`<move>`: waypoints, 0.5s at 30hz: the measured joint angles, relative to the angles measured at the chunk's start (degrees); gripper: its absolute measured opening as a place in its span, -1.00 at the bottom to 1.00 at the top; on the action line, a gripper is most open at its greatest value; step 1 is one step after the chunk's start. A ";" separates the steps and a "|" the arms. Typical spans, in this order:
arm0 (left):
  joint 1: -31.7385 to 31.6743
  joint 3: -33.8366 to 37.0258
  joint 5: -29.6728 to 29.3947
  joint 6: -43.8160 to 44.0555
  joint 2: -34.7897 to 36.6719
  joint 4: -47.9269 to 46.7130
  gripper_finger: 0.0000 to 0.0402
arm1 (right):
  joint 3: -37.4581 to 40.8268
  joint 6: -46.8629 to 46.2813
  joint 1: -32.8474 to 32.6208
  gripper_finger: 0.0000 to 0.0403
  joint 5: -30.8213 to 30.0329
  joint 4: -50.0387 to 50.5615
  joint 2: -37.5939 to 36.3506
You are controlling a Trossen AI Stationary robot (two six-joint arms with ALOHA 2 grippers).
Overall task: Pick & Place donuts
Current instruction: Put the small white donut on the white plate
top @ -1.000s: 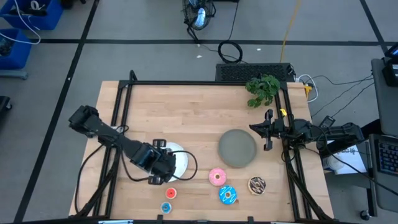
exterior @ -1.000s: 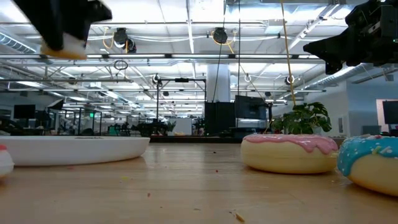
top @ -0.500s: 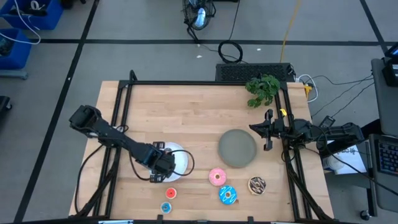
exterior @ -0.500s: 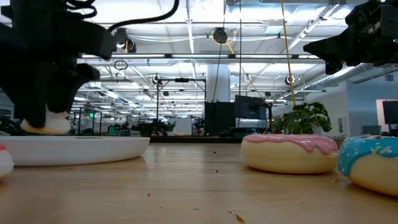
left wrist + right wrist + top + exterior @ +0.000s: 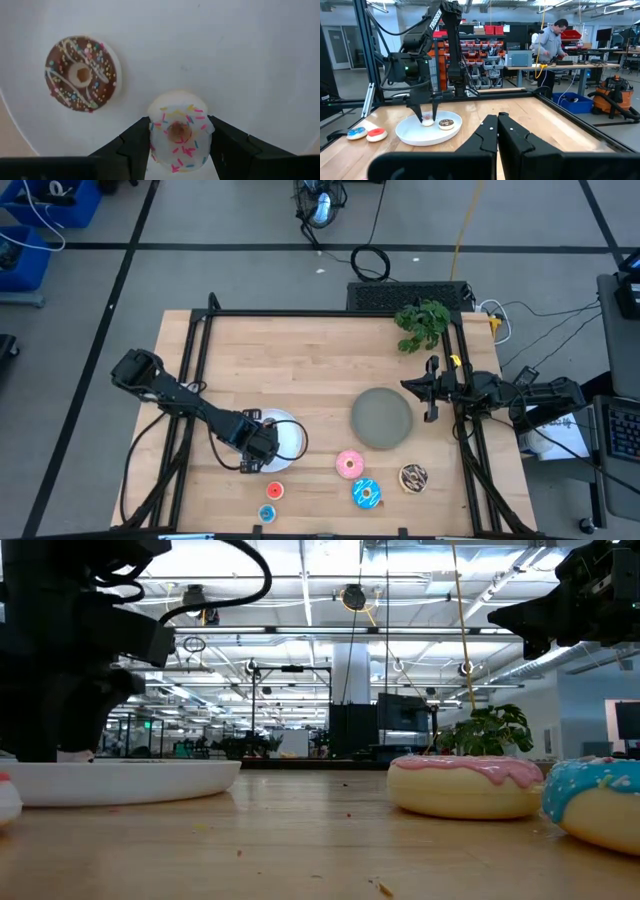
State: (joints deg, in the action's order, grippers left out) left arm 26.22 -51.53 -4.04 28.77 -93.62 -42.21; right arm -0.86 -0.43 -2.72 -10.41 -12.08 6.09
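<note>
My left gripper (image 5: 179,150) points down over the white plate (image 5: 292,432), shut on a tiny white sprinkled donut (image 5: 178,131). A tiny brown donut (image 5: 82,73) lies flat on the same plate, beside it. Tiny red (image 5: 274,490) and blue (image 5: 268,513) donuts lie on the table near the front edge. The larger pink (image 5: 349,465), blue sprinkled (image 5: 366,493) and brown drizzled (image 5: 413,477) donuts lie to the right of these. My right gripper (image 5: 408,386) waits shut and level at the table's right side. My left gripper pinches the tiny white donut by two opposite sides of its rim (image 5: 155,131) between its two fingers, which come from above and point down. The donut stays flat, icing up, down at the plate's surface (image 5: 427,121); whether it rests there I cannot tell.
A round grey plate (image 5: 381,418) lies right of centre. A green plant (image 5: 422,323) stands at the far right corner. A black frame (image 5: 320,313) runs along the table's far and side edges. Bare wood lies across the far half. A person (image 5: 551,42) stands beyond the table.
My left gripper has come down with the tiny white donut from well above the white plate to the plate's surface, staying shut on it and pointing down. The donut has kept flat.
</note>
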 joint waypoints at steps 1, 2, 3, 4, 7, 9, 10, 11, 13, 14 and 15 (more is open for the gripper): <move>0.00 0.41 0.00 -0.17 0.00 0.59 -0.07 | 0.01 -0.01 0.00 -1.00 0.01 0.00 -0.02; 0.00 0.80 -0.01 -0.40 0.00 1.09 -0.06 | 0.00 -0.01 0.00 -1.00 0.00 0.00 -0.01; 0.00 1.17 0.01 -0.59 0.00 1.68 -0.05 | 0.00 -0.02 -0.01 -1.00 0.00 0.02 -0.01; 0.00 1.46 0.01 -0.59 0.00 2.00 -0.04 | 0.01 -0.02 0.00 -1.00 0.00 0.07 -0.02; 0.00 1.59 -0.15 -0.29 0.02 2.05 0.01 | 0.00 -0.02 0.00 -1.00 0.00 0.09 -0.02; 0.00 1.59 -0.25 0.13 0.02 2.15 0.06 | 0.00 0.00 0.00 -1.00 0.00 0.11 0.00; 0.00 1.59 -0.26 0.32 0.02 2.13 0.10 | 0.00 0.00 -0.02 -1.00 0.00 0.09 -0.02; 0.00 1.48 -0.30 0.44 0.02 1.95 0.13 | 0.01 -0.01 0.00 -1.00 0.00 0.10 -0.02; 0.00 1.02 -0.29 0.80 0.02 1.58 0.23 | 0.00 0.00 -0.01 -1.00 0.00 0.10 -0.01; 0.00 0.70 -0.21 0.88 0.02 1.56 0.27 | 0.02 0.00 0.00 -1.00 0.00 0.11 -0.02; 0.00 0.40 -0.14 0.75 0.02 1.61 0.32 | 0.00 0.00 -0.02 -1.00 0.00 0.09 -0.02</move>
State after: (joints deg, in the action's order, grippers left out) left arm 26.22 -51.13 -4.19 29.52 -93.60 -40.60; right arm -0.86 -0.43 -2.74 -10.41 -11.99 6.07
